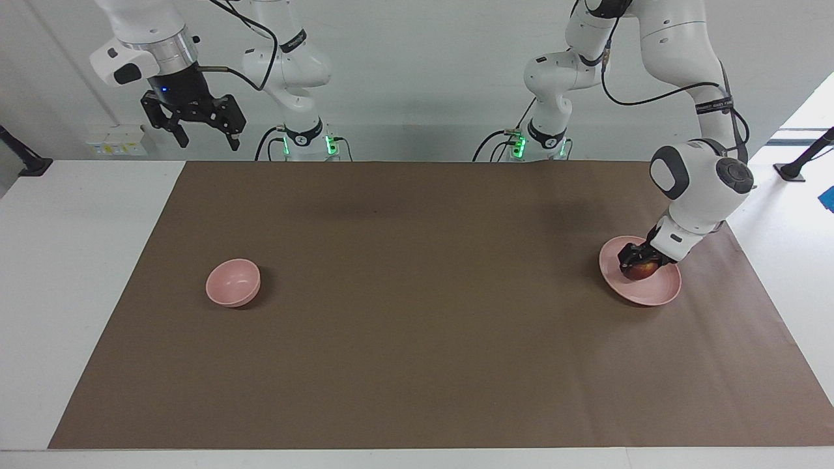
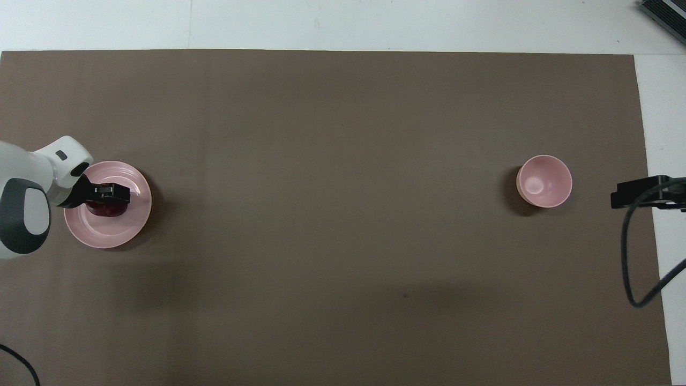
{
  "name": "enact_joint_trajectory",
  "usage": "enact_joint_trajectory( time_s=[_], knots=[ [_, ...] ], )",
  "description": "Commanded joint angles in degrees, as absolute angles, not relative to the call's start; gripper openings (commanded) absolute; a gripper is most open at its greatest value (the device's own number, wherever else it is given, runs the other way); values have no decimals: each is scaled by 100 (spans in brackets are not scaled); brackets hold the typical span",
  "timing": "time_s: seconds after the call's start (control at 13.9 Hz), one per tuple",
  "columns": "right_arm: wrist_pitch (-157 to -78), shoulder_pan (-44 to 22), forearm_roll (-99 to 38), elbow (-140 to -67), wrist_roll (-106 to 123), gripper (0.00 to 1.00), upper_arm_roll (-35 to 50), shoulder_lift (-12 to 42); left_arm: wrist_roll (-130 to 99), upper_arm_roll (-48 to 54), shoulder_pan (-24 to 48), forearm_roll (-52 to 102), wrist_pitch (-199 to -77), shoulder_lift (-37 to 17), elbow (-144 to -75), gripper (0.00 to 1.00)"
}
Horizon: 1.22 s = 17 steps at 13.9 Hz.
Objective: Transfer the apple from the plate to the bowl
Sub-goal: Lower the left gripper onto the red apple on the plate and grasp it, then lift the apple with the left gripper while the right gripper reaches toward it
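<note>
The dark red apple (image 1: pixel 643 269) lies on the wide pink plate (image 1: pixel 655 294) at the left arm's end of the table. My left gripper (image 1: pixel 642 259) is down on the plate, with a finger at each side of the apple, shut on it. The apple rests on the plate. In the overhead view the gripper (image 2: pixel 110 194) covers part of the apple (image 2: pixel 107 208) on the plate (image 2: pixel 104 236). The small deep pink bowl (image 1: pixel 233 282) stands empty toward the right arm's end, and it also shows in the overhead view (image 2: pixel 544 181). My right gripper (image 1: pixel 193 135) waits open, raised high, near the edge of the mat.
A brown mat (image 1: pixel 417 312) covers most of the white table (image 1: pixel 78 260). A black cable (image 2: pixel 635 257) hangs from the right arm over the mat's edge at the right arm's end.
</note>
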State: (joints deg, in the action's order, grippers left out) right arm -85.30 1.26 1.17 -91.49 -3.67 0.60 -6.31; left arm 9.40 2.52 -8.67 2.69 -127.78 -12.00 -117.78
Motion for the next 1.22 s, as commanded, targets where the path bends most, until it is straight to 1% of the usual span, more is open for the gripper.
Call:
enact_joint_trajectory(
  time_s=[0.0,0.22,0.36,0.5,0.72,0.86,1.0,1.15],
  knots=[
    [-8481,220,44,-9167,-299,100,79,-650,897,255,-817,325,-11904,-1134,-11252,0],
    [-8481,220,44,-9167,-290,100,79,-650,180,264,-782,325,-11672,-1099,-11013,0],
    [-8481,220,44,-9167,-290,100,79,-650,-297,264,-624,325,-11672,-1177,-10786,0],
    [-8447,220,27,-9123,-246,100,79,-650,-273,299,-572,369,-11305,-1344,-10487,0],
    [-8438,132,44,-9044,-220,100,149,-650,-229,334,-194,387,-11249,-1468,-10248,0],
    [-8385,140,-8,-9114,77,100,158,-773,-211,343,51,387,-11276,-1494,-10169,0],
    [-8385,237,-551,-9219,526,100,80,-765,-228,343,193,430,-11233,-1634,-9889,0],
    [-8446,369,-947,-9456,641,100,70,-765,-299,334,377,815,-11241,-1679,-9783,0]
  ],
)
